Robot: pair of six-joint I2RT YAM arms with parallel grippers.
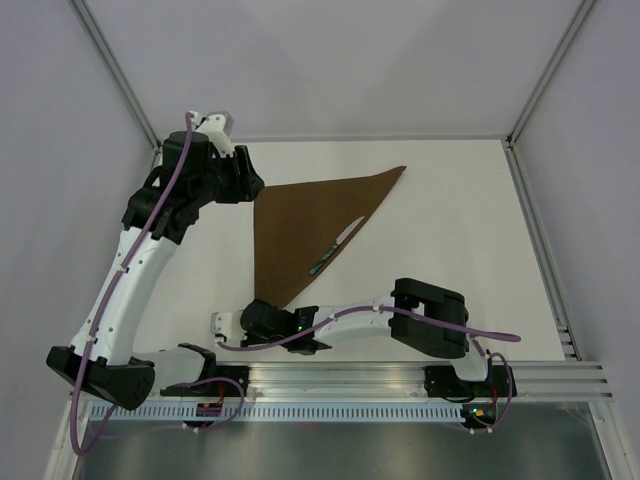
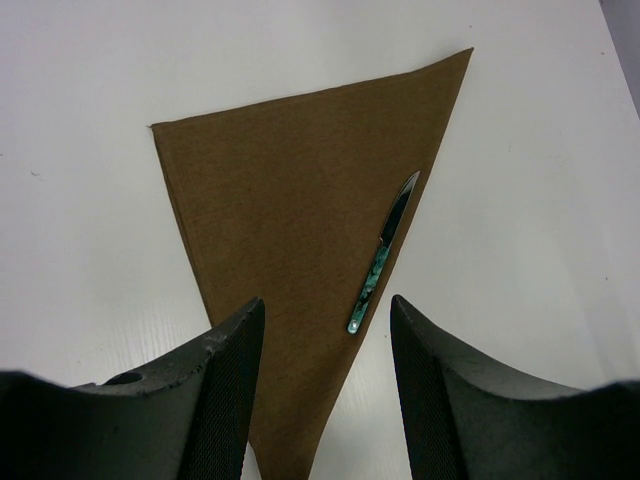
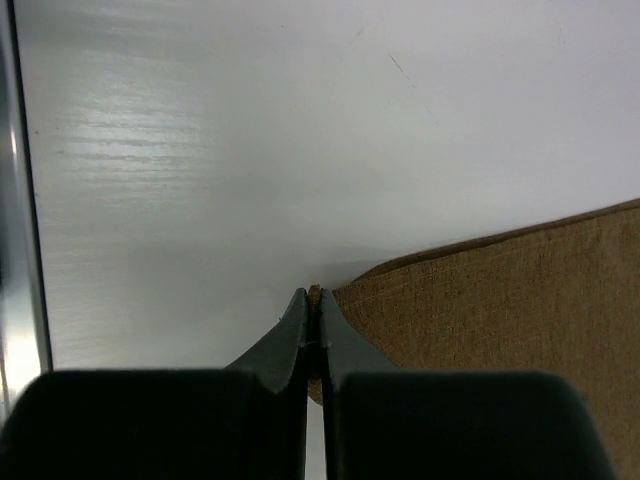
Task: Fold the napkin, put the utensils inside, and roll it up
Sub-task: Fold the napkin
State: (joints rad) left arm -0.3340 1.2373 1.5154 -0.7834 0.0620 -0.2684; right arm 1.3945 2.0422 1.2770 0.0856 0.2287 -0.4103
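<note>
Napkin [image 1: 300, 225]: brown cloth, folded into a triangle, flat on the white table [image 1: 450, 250]; long point toward the far right, narrow tip toward the arms' bases.
Knife [image 2: 382, 255]: silvery blade, mottled green handle; lies on the napkin just inside and along its right-hand slanted edge.
Left gripper [image 2: 325, 315]: jaws wide apart, holding nothing, poised over the napkin's far-left corner.
Right gripper [image 3: 312, 300]: jaws pressed together, pinching the napkin's near tip, low at the table.

brown napkin [image 1: 305, 225] folded into triangle, flat, knife [image 1: 336, 247] along its right edge
</note>
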